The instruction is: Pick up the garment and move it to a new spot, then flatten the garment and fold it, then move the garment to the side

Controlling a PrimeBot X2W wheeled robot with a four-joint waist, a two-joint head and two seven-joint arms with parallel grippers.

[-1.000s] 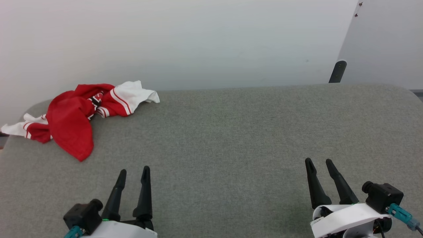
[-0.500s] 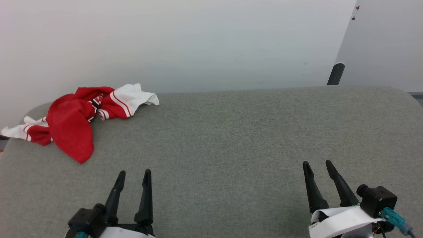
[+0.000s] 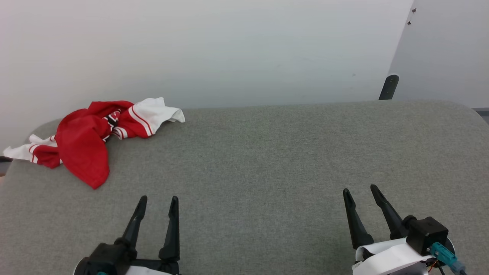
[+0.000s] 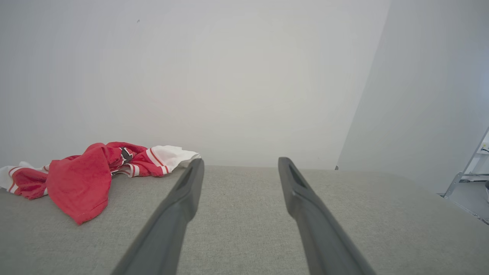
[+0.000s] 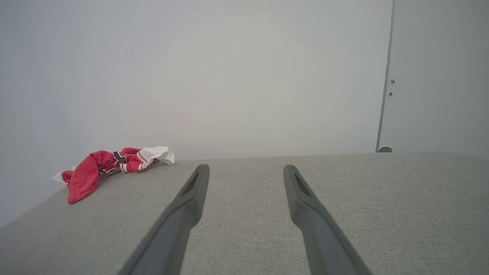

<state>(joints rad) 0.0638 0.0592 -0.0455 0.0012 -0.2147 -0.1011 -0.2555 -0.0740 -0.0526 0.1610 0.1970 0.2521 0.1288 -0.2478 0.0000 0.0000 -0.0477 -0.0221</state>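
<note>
Pickup not yet begun: the red jersey (image 3: 82, 149) lies crumpled at the counter's (image 3: 267, 160) far-left corner. The left gripper (image 3: 159, 198) and right gripper (image 3: 359, 190) hover empty, fingers apart. The left should reach it.

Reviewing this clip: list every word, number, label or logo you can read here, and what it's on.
Black, white-outlined lettering on the garment: crumpled into the folds, cannot be read.
Nothing else: no words, numbers or labels can be made out on the grey surface or the wall.
</note>
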